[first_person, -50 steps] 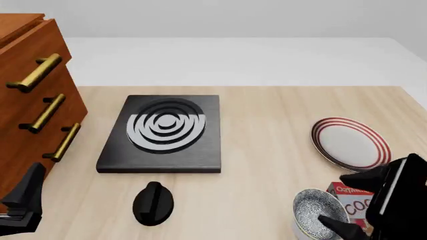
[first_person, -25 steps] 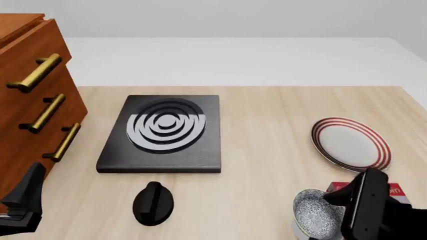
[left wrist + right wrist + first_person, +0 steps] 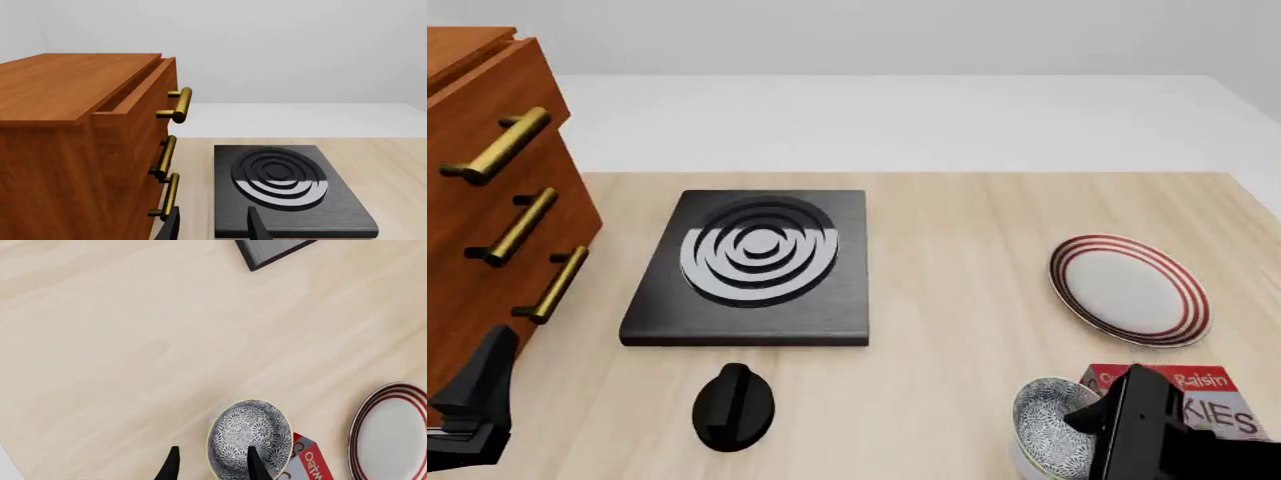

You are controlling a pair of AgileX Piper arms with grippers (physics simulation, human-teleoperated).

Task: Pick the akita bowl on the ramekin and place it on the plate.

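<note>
Between the right gripper's (image 3: pixel 210 465) parted jaws sits the akita bowl's (image 3: pixel 249 439) near rim, bowl atop the ramekin (image 3: pixel 1024 462). Beyond lies the plate (image 3: pixel 1129 289). Left gripper (image 3: pixel 212 227): jaws apart, empty, beside the drawers (image 3: pixel 87 150).

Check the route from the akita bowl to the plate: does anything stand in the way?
A red box lies beside the akita bowl, partly between it and the plate. It sits low on the table, so a lifted bowl would probably clear it. The right gripper straddles the bowl's rim, with nothing between them.
</note>
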